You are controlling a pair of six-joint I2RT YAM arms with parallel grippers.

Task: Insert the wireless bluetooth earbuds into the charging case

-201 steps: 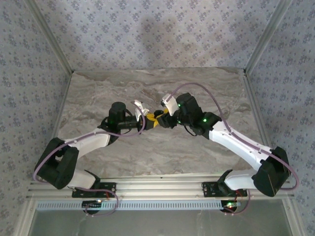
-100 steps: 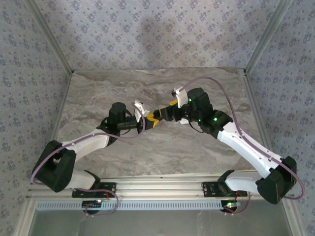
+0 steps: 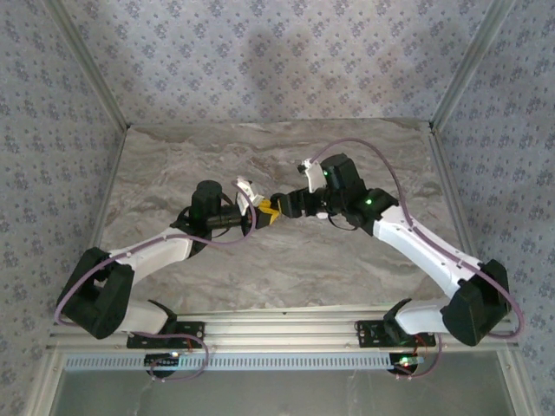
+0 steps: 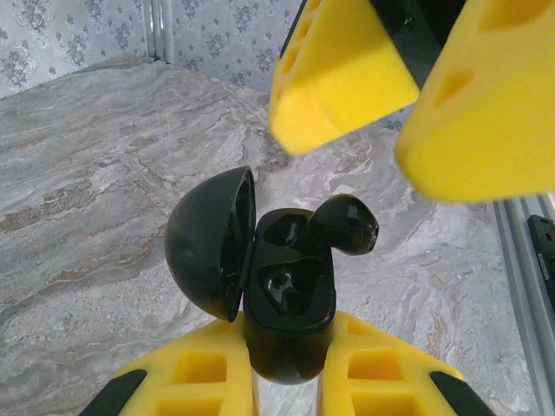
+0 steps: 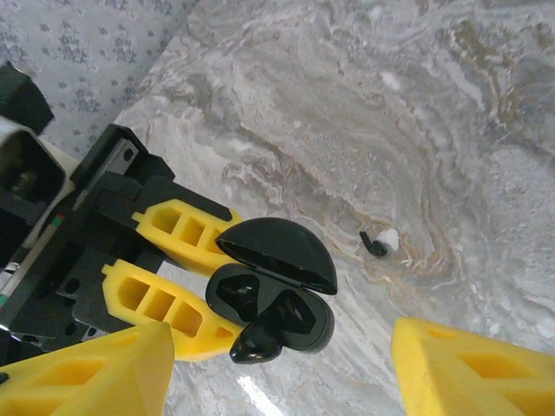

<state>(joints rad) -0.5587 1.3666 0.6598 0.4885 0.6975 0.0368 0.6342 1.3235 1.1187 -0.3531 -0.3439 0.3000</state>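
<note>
My left gripper is shut on the base of a black charging case and holds it above the table, its lid swung open to the left. A black earbud sits partly in one socket and sticks out over the rim; the other socket is empty. My right gripper is open just beyond the case, with nothing between its yellow fingers. In the top view both grippers meet mid-table, left gripper and right gripper.
A second small earbud, black with a white tip, lies on the marble table past the case. Metal frame posts and patterned walls enclose the table on three sides.
The right arm drew back from the case towards the right, then edged back left a little. The left arm kept the case still.
</note>
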